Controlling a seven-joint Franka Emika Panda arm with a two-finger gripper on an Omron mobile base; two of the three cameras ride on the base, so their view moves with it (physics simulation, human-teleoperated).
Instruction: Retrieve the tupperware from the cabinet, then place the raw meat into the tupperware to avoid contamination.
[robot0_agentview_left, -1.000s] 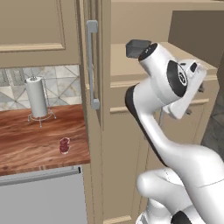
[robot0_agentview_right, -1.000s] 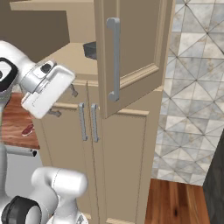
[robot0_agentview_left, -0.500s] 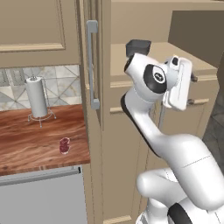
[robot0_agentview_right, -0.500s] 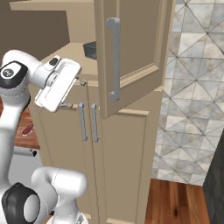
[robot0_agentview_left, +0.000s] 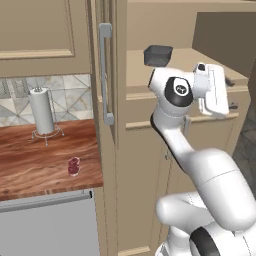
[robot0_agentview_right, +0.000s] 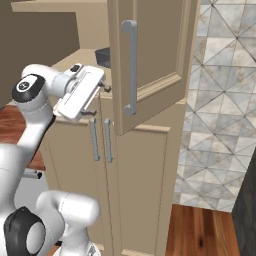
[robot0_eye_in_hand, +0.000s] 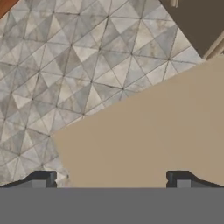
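A home kitchen: beige panelled cabinet (robot0_agentview_left: 150, 150), wooden counter (robot0_agentview_left: 30, 160), tiled backsplash (robot0_agentview_left: 65, 90), paper-towel holder (robot0_agentview_left: 42, 111).

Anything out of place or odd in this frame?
Only the raw meat: it lies bare on the wooden counter, no plate under it. The tupperware sits upright on the open cabinet shelf, and the paper towel holder stands straight.

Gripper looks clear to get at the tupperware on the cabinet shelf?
Probably yes. The cabinet doors stand open and the tupperware sits alone on the open shelf. The gripper, jaws open, is at the shelf's front edge but points sideways, so it must turn first.
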